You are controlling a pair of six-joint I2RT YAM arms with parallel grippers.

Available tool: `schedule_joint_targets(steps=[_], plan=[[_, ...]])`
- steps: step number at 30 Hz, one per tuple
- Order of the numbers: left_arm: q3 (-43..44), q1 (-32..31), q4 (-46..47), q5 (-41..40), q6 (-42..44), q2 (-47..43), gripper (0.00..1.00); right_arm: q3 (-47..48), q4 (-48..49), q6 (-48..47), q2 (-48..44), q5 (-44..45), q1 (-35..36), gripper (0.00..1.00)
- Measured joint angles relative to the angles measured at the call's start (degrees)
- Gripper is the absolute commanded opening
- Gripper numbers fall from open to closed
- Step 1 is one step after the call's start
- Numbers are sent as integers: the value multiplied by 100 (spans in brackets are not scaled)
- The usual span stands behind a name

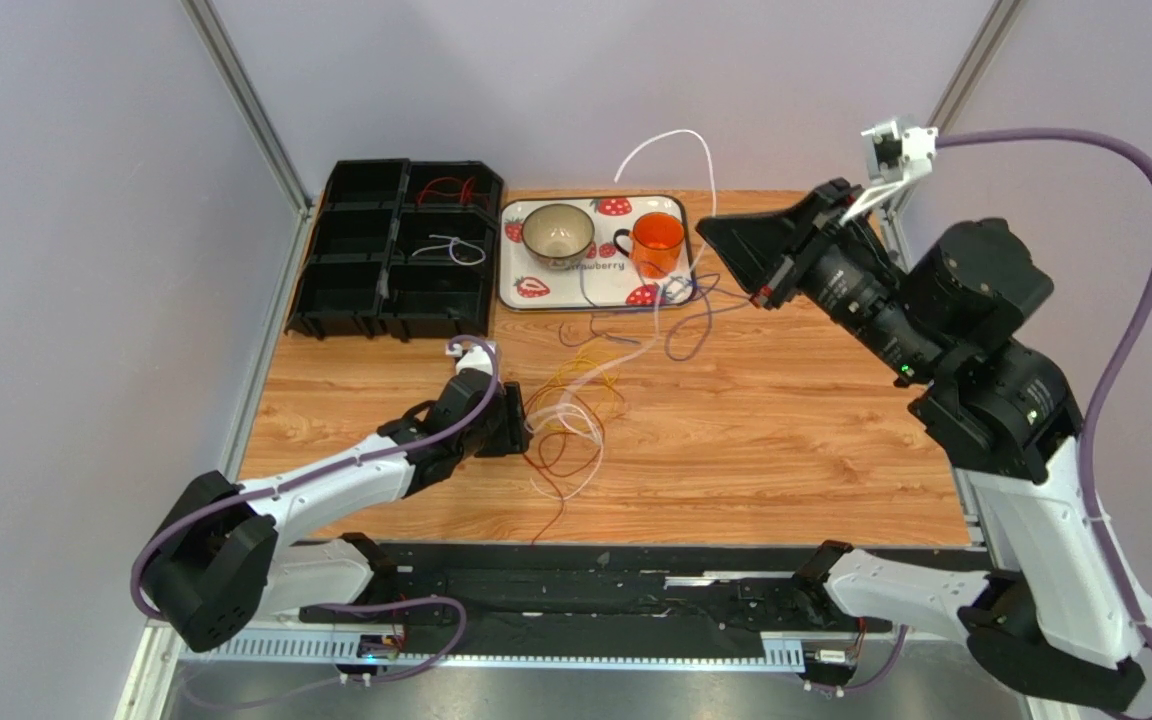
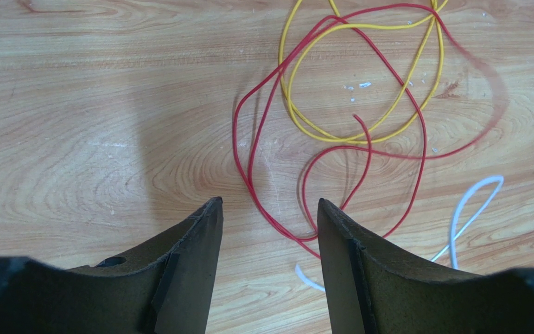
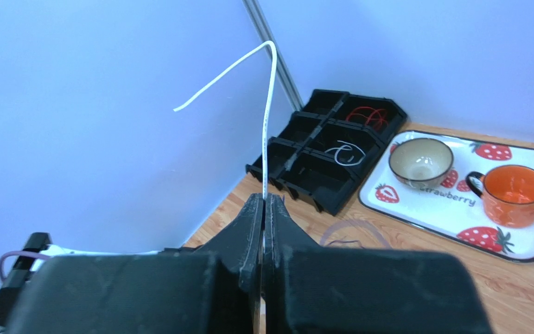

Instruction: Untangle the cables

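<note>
Two pincers do different work here. Your right gripper [image 3: 263,202] is clenched on a white cable [image 3: 270,104] and holds it high, probably to draw it out of the cables [image 1: 575,405] lying on the table [image 1: 838,450]. Your left gripper [image 2: 270,209] hangs released just above a red cable [image 2: 234,129], likely ready to pin it.

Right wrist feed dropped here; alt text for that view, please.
The right gripper is shut on a white cable that rises from it and bends left. Beyond sit a black divided bin and a strawberry tray with bowl and orange mug.
</note>
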Motion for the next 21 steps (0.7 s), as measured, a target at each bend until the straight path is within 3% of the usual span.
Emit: schedule_joint_targets(steps=[4, 10, 13, 17, 21], plan=[[2, 0, 0, 0, -2, 11, 61, -992, 304, -35, -35, 85, -2, 0], [4, -4, -2, 2, -15, 22, 61, -2208, -400, -48, 1565, 168, 0, 0], [42, -4, -7, 2, -15, 63, 60, -2041, -809, -120, 1510, 188, 0, 0], [52, -118, 9, -20, 17, 7, 63, -1244, -608, -229, 999, 186, 0, 0], [-282, -472, 455, 42, 260, -680, 64, -1235, -313, -245, 374, 192, 0, 0]])
